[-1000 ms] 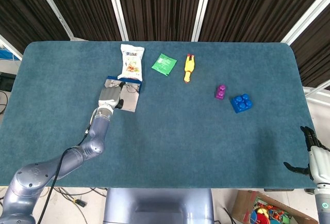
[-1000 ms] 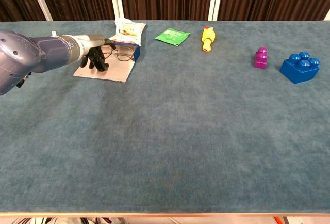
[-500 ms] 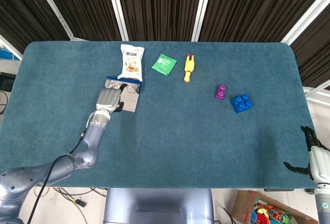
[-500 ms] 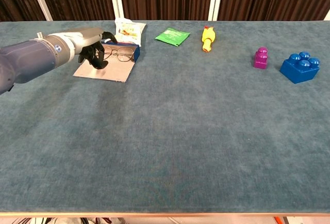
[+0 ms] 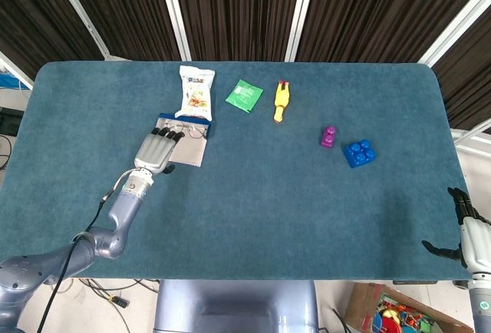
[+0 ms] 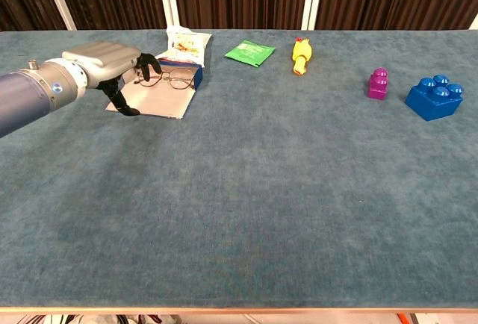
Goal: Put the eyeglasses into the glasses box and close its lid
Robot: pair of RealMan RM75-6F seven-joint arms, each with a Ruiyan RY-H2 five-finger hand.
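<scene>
While the left hand (image 5: 157, 150) hovers over the near left part of the glasses box (image 6: 176, 98), its fingers are extended and apart, the thumb hanging downward, and it holds nothing. In the chest view the same hand (image 6: 104, 57) sits above the box's grey open lid, with the fingertips near the eyeglasses (image 6: 169, 78) but not visibly touching them. The eyeglasses lie folded in the box, lenses toward the far side, just in front of the blue edge of the box. A white snack packet (image 5: 195, 92) lies just beyond the box, its near end at the box's far edge.

The right hand (image 5: 469, 230) is at the near right corner of the surface (image 5: 253, 210), well apart from all items; its dark fingers are spread and it holds nothing. It does not appear in the chest view.

Other items noted on the teal surface: a green sachet (image 5: 244, 94) beside the packet, a yellow rubber chicken (image 5: 281, 101) to its right, a purple toy block (image 5: 328, 136), and a blue building brick (image 5: 358, 152) just beside it. These four stand well apart from the box.
</scene>
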